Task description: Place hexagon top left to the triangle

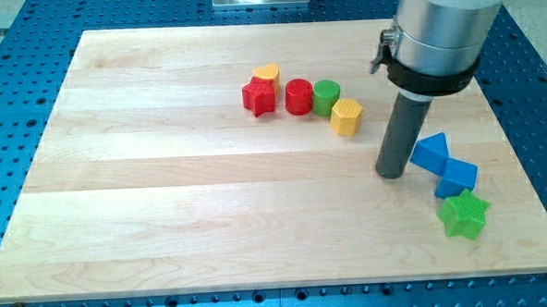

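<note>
The yellow hexagon block stands right of centre on the wooden board. The blue triangle block lies to its lower right, near the board's right side. My tip rests on the board just left of the blue triangle, close to it or touching it, and below and to the right of the yellow hexagon. The rod rises from the tip to the grey arm housing at the view's top right.
A red star, a yellow heart-like block, a red cylinder and a green cylinder cluster left of the hexagon. A blue cube touches the triangle's lower right. A green star lies below the cube.
</note>
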`<state>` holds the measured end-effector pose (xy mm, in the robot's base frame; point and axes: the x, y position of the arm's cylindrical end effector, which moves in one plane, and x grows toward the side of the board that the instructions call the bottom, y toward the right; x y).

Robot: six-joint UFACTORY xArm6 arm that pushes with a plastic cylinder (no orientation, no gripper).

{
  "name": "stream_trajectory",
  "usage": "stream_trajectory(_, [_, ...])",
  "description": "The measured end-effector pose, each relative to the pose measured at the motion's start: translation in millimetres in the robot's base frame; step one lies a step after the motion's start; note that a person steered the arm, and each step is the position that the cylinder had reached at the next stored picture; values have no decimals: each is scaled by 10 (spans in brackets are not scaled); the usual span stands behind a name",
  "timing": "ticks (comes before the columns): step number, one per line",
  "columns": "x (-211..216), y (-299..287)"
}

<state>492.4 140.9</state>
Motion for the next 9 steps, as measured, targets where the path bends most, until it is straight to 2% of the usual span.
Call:
stream_trajectory(4, [-180,260])
stream_trajectory(5, [-326,351])
stream_trajectory(6, [-678,229])
stream_trajectory(7, [-175,-580])
stream_trajectory(8, [-153,-1534])
stream_trajectory(9, [-634,-1260])
